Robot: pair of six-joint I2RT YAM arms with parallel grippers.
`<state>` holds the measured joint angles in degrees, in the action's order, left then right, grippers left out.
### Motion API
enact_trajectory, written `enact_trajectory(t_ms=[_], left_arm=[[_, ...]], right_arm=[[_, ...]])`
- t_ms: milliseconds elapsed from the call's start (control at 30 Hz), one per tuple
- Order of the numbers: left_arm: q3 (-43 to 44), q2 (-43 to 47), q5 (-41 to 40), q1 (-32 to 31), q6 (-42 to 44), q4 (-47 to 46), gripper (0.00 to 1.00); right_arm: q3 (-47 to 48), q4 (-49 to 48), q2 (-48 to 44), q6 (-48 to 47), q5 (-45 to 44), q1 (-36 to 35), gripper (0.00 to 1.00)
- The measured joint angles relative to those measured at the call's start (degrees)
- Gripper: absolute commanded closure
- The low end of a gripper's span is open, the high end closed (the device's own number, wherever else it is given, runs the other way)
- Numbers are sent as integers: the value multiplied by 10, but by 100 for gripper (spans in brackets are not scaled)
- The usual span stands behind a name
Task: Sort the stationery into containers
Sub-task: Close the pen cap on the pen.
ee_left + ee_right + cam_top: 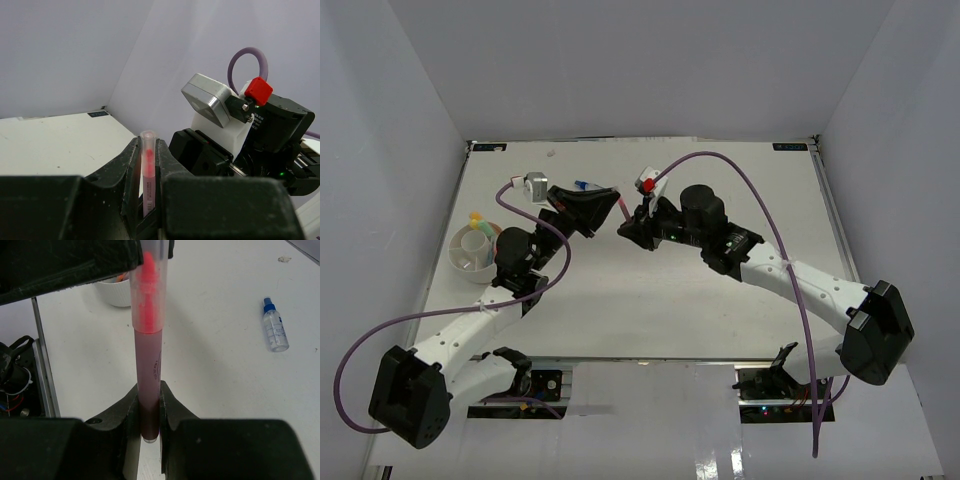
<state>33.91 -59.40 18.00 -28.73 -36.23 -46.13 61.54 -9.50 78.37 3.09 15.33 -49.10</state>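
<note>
The red marker (149,355) hangs between both pincers, above the worktop (225,400). The left pincer (148,152) pinches its clear-capped end and the right pincer (149,397) its barrel tail. It looks light, stiff and probably slippery, so mid-barrel seems the safest hold.

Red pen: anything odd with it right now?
Yes. The red pen is off the table, clamped at both ends at once: left gripper on its clear cap, right gripper on the barrel's tail. Also, the blue-capped spray bottle lies on its side on the table.
</note>
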Motion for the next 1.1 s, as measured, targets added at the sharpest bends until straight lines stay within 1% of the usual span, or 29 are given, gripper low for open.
enact_trajectory(t_ms=[533, 800, 1100], left_arm=[[10, -9, -30, -18, 14, -6, 100], [9, -12, -48, -21, 10, -12, 100], [19, -38, -78, -30, 18, -6, 100]], right_arm=[[15, 2, 0, 5, 26, 18, 92], [34, 32, 0, 4, 41, 27, 92], [44, 35, 19, 11, 48, 38, 92]])
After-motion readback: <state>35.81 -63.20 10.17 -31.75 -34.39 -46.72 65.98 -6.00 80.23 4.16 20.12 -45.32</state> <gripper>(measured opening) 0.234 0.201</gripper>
